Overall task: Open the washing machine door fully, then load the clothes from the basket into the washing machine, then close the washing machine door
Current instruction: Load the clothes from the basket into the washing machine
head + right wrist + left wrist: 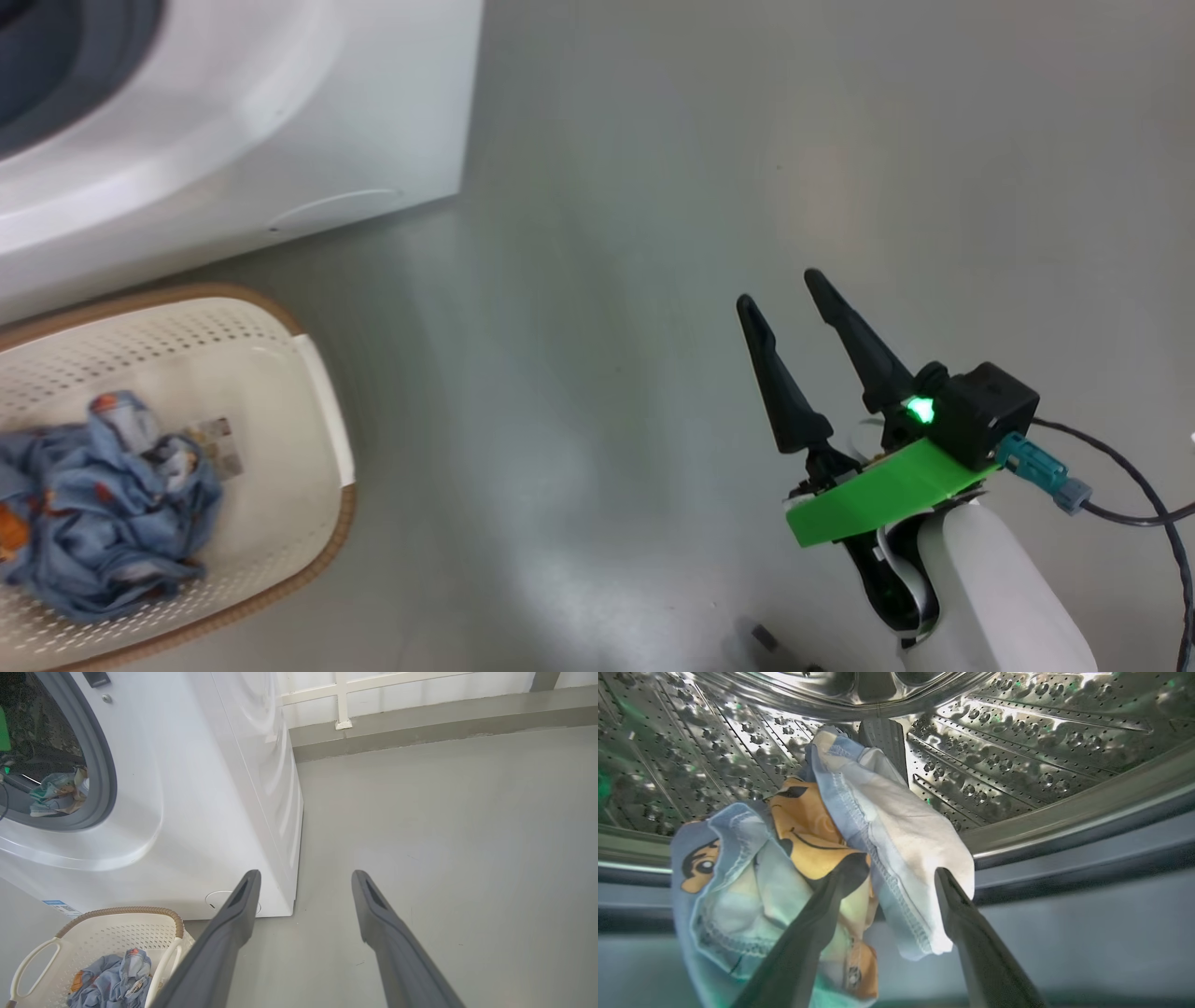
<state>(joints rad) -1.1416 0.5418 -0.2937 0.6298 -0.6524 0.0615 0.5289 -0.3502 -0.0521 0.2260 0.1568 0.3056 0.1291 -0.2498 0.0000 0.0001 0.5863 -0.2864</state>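
Head view: the washing machine [233,121] is cropped by the top and left edges; basket [322,411] and clothes [103,523] run off the lower left, the clothes overlapping a label [222,446] too small to read. Left wrist view: the fingers [971,942] of the left gripper [895,870] mask part of a printed garment [803,826], itself cropped at the bottom edge.

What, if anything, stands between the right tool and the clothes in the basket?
Nothing visible. Only floor lies between the open right tool and the basket, whose top is open. The clothes lie uncovered inside, so only the near rim needs clearing.
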